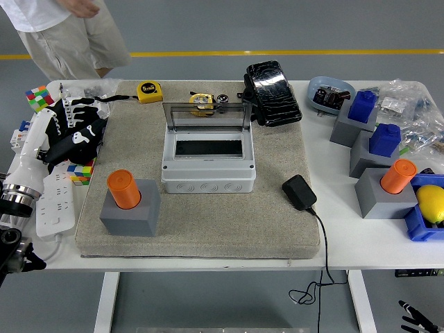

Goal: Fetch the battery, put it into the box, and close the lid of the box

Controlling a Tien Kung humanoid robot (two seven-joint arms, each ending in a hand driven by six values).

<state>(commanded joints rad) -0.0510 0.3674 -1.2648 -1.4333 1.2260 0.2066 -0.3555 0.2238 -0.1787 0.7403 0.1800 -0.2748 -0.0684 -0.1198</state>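
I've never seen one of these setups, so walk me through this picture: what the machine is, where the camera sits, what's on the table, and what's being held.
This is a single view from a camera high on a humanoid robot, looking down over its white table. The robot's left hand comes in from the left edge, a black five-fingered hand resting over clutter beside a grey mat; it grasps nothing I can make out. The tips of the right hand just show at the bottom right corner.

On the mat stands a grey box with its clear lid propped open. In front of it, to the left, an orange cylinder stands in a grey block. A black adapter with a cord lies to the right. Behind the box sit a yellow tape measure and a black pack.

A person stands at the far side, touching nothing.
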